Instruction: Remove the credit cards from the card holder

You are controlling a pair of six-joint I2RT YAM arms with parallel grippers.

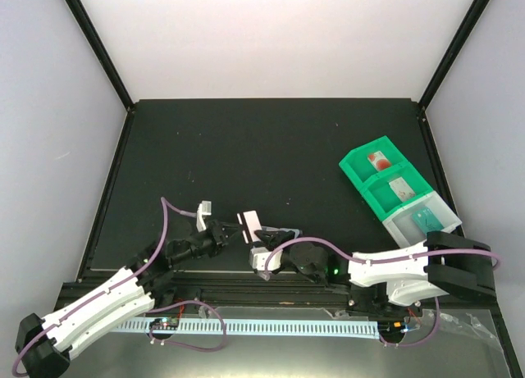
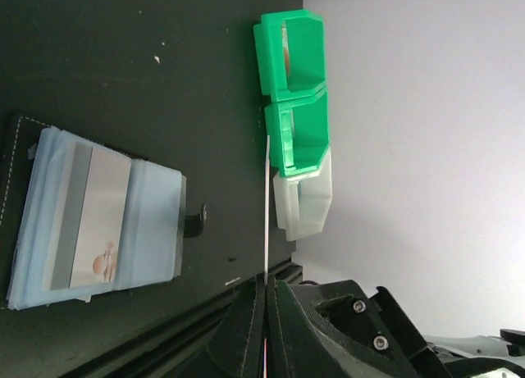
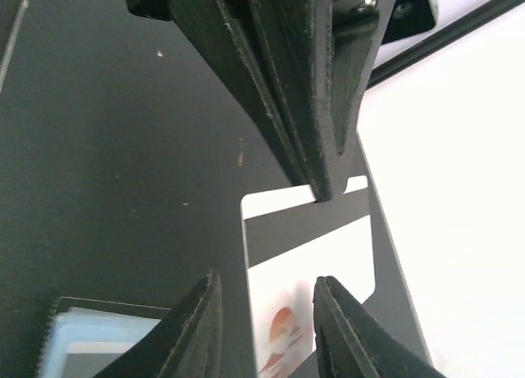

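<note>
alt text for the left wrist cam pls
The left gripper is shut on a thin card, seen edge-on as a pale line above a black table. To the left lies the open card holder, pale blue inside, with a grey-striped card showing in it. A green tray sits beyond.

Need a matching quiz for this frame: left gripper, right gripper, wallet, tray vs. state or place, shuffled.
1 left gripper
2 right gripper
3 wallet
4 tray

A unfolded, card in it
B by the right edge of the table
C shut on a loose card
D jaws apart

Pairs: 1-C, 2-D, 3-A, 4-B
</note>
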